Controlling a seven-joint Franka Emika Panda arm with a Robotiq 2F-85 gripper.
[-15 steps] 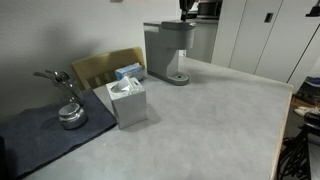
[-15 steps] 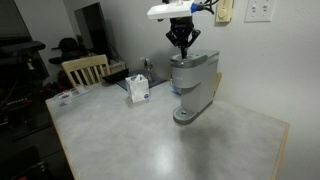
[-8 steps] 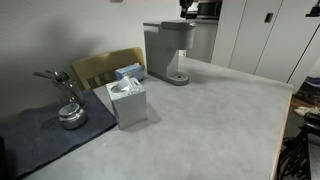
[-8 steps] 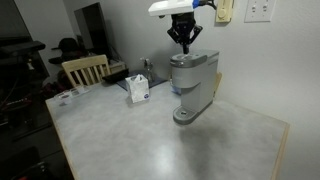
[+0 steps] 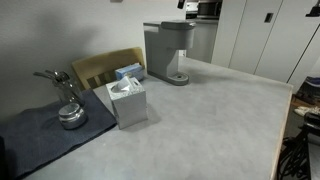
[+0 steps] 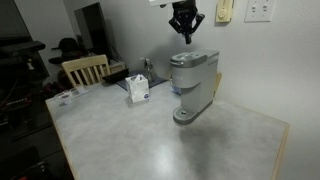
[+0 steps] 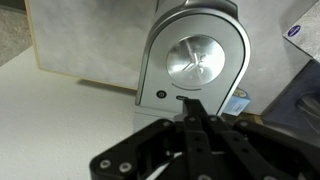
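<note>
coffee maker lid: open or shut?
Shut. The lid sits flat on the coffee maker in an exterior view; the shut gripper hangs above it.

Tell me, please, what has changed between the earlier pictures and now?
The gripper rose away from the top of the coffee maker, jaws shut and empty. Nothing was taken hold of or let go. The coffee maker, the tissue box, the chair and the table stayed as they were.

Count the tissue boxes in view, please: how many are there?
2. A white tissue box stands on the table, near the coffee maker; a blue tissue box lies behind it, before the wooden chair. Others may hide behind the coffee maker.
</note>
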